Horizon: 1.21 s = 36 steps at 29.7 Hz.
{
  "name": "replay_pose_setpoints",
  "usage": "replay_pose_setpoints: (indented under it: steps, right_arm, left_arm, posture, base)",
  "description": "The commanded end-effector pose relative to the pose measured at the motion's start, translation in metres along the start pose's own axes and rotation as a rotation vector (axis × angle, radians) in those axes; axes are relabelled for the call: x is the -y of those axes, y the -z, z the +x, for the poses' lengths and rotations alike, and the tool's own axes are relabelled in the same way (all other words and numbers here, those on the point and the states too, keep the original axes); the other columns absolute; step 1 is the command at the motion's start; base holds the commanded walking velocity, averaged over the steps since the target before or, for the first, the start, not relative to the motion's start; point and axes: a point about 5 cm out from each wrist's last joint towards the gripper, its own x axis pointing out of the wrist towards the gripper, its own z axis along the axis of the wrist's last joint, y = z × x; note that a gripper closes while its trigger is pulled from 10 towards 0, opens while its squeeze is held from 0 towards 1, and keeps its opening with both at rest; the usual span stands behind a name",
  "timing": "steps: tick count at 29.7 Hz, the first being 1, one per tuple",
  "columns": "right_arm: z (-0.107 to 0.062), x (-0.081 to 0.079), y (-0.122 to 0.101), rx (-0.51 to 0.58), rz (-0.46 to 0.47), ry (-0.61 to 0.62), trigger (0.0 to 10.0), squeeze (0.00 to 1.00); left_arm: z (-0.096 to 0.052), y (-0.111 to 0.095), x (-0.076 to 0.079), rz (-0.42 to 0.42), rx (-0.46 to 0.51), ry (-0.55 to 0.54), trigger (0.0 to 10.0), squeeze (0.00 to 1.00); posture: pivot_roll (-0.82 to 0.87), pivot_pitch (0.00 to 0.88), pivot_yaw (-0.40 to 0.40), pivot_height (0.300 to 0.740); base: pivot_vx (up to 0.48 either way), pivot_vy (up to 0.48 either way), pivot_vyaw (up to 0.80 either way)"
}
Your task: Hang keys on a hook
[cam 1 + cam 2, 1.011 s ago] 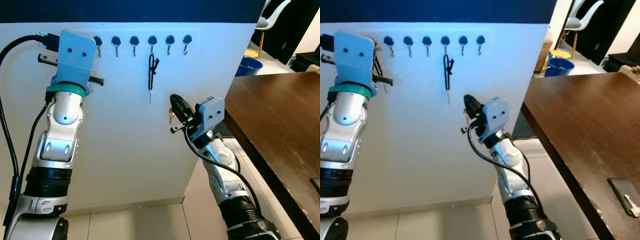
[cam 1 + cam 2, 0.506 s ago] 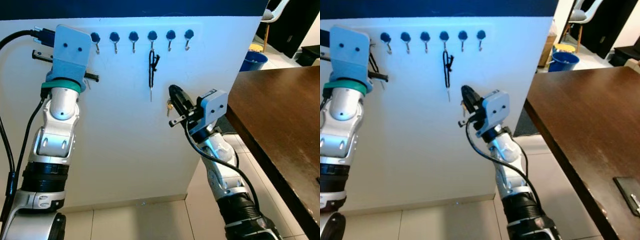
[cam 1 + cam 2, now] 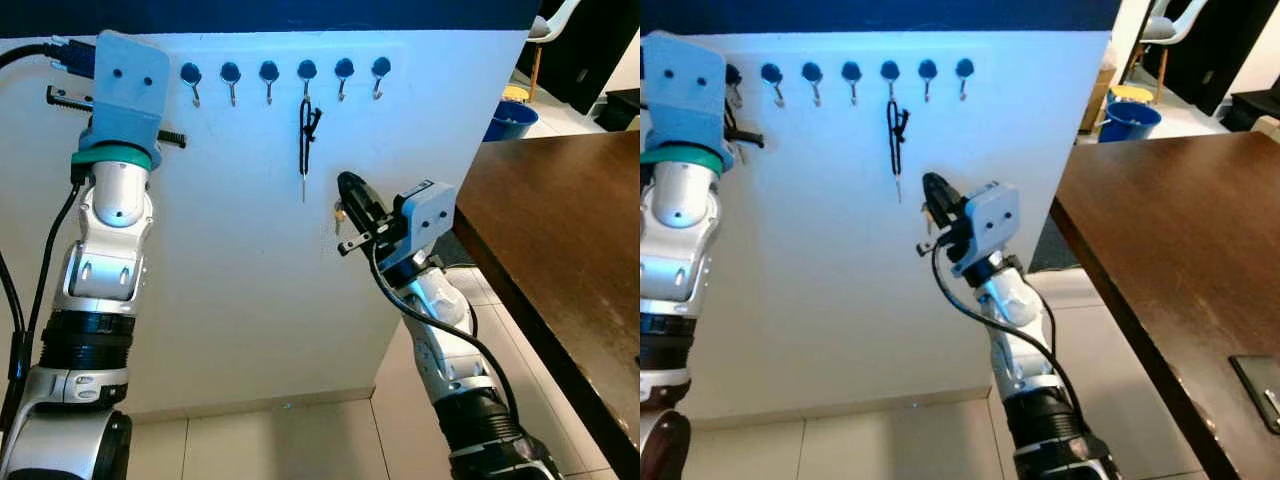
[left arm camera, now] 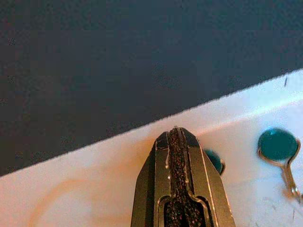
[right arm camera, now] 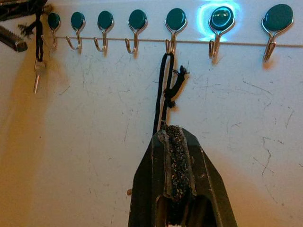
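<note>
From the head, a row of teal-capped hooks [image 3: 306, 72] is running along the top of a white panel [image 3: 250, 290]. A black cord with a key [image 3: 304, 140] is hanging from the fourth hook from the left of those in view. The right pincer [image 3: 345, 195] is pointing at the panel just below and beside that cord, with a small brass key showing at its fingers. The left pincer [image 3: 735, 85] is raised at the far left end of the row, where a second dark cord [image 3: 732, 120] seems to be dangling. A dark wooden desk [image 3: 560, 230] is standing off to the right.

The left wrist camera is showing the left pincer's fingers [image 4: 177, 189] pressed together, holding the second cord, close to a hook.

The right wrist camera is showing the right pincer's fingers [image 5: 177, 170] pressed together right under the knotted cord loop [image 5: 165, 94], which is sitting fully in its hook.

The risk, I judge: the right fingers are close enough that a careless move could snag the loop and lift it off.
</note>
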Motion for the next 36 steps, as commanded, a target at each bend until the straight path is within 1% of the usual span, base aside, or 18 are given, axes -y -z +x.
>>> replay_pose_setpoints:
  steps: [1,10,17,28,36]
  right_arm:
    - [-0.0022,-0.0043,0.0021,-0.01,0.006,-0.012,10.0,0.0]
    - [-0.0028,-0.0036,0.0028,-0.014,0.005,-0.01,10.0,0.0]
    - [-0.003,-0.0028,0.0034,-0.016,0.004,-0.01,10.0,0.0]
    - [-0.0026,-0.0025,0.0038,-0.018,0.002,-0.012,10.0,0.0]
    - [-0.0023,-0.0029,0.0041,-0.019,0.002,-0.011,10.0,0.0]
  left_arm:
    - [0.0003,-0.0025,-0.0019,-0.009,0.015,-0.005,10.0,0.0]
    - [-0.0023,-0.0059,-0.0026,-0.008,0.033,0.0,10.0,0.0]
    - [-0.0085,0.0001,-0.0056,0.01,0.019,-0.002,10.0,0.0]
    - [-0.0088,-0.0051,-0.0024,-0.006,0.038,0.018,10.0,0.0]
    - [-0.0061,-0.0079,0.0008,-0.016,0.046,0.025,10.0,0.0]
  posture:
    - [0.13,0.112,0.107,0.74]
    - [0.13,0.112,0.106,0.74]
    - [0.13,0.103,0.099,0.74]
    - [0.13,0.099,0.098,0.74]
    - [0.13,0.097,0.102,0.74]
  base:
    - [0.0,0.0,0.0]
    - [0.0,0.0,0.0]
    - [0.0,0.0,0.0]
    - [0.0,0.0,0.0]
    - [0.0,0.0,0.0]
